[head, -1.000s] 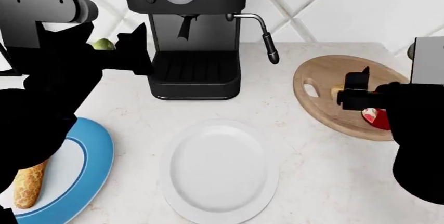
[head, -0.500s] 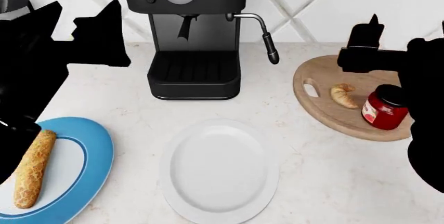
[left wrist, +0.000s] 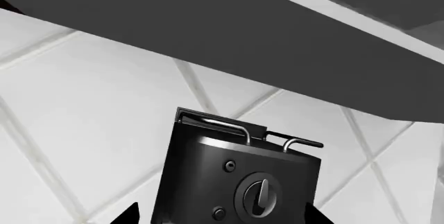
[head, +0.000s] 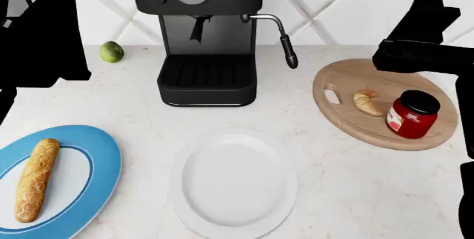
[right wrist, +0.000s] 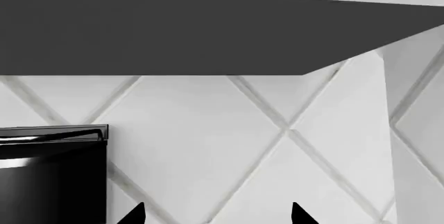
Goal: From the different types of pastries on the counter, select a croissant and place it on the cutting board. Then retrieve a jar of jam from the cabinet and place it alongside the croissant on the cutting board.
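The croissant (head: 367, 101) lies on the round wooden cutting board (head: 347, 78) at the right of the white counter (head: 141, 111). The jar of jam (head: 412, 115) stands upright beside it on the board, with a small gap between them. The speckled baguette-like loaf (head: 35, 179) lies on a blue plate. My left gripper (left wrist: 222, 219) is open and empty, raised and facing the coffee machine's top. My right gripper (right wrist: 216, 216) is open and empty, raised and facing the tiled wall. In the head view both arms show as black shapes, the left arm (head: 37, 34) and the right arm (head: 425, 34).
A black coffee machine (head: 207, 39) stands at the back centre, its steam wand (head: 285, 42) sticking out to the right. A white oval plate (head: 235, 181) lies in front. The blue plate (head: 96, 161) is front left. A lime (head: 111, 51) sits by the wall. A dark cabinet underside (right wrist: 173, 31) is overhead.
Both arms have risen up and back from the counter. The right gripper has lifted off the board, leaving the jar standing by the croissant. The loaf and lime are now uncovered.
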You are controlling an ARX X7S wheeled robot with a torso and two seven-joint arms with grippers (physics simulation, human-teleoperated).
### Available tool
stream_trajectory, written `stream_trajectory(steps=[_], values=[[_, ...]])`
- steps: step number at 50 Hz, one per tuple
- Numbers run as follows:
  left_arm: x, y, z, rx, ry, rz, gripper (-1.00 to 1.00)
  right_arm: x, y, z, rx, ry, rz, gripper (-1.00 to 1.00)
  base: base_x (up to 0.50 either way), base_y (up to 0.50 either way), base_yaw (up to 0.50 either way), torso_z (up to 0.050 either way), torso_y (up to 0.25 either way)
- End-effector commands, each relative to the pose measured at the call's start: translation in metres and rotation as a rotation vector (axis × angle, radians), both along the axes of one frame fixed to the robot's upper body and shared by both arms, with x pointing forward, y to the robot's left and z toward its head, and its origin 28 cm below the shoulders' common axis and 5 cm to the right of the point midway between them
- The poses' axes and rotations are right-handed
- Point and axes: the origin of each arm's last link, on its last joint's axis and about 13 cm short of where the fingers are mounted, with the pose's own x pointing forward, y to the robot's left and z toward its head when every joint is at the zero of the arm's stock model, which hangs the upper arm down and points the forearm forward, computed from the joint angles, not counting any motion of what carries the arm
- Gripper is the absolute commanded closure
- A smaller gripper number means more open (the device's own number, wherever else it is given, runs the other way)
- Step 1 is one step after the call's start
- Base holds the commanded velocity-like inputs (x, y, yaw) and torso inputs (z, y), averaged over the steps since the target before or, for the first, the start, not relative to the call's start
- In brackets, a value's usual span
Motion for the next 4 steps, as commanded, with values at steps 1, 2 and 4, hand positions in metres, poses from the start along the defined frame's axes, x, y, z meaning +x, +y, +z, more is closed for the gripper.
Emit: stream_trajectory(steps=[1, 2, 4], values=[[-0.0226, -0.0018, -0.0091, -0.021, -0.063, -0.006, -1.00, -0.0288, 0.0037, -0.0069, 0.033, -0.105, 0.077, -1.00, 0.00, 0.00, 0.00, 0.000, 0.000], [-0.0245, -0.0020, -0.0108, -0.019, -0.067, -0.008, -1.00, -0.0299, 0.0043, -0.0080, 0.029, -0.109, 0.079, -1.00, 0.00, 0.00, 0.00, 0.000, 0.000], [-0.0283, -0.0018, -0.0142, -0.018, -0.079, -0.010, -1.00, -0.0319, 0.0053, -0.0106, 0.025, -0.113, 0.085, -1.00, 0.00, 0.00, 0.00, 0.000, 0.000]])
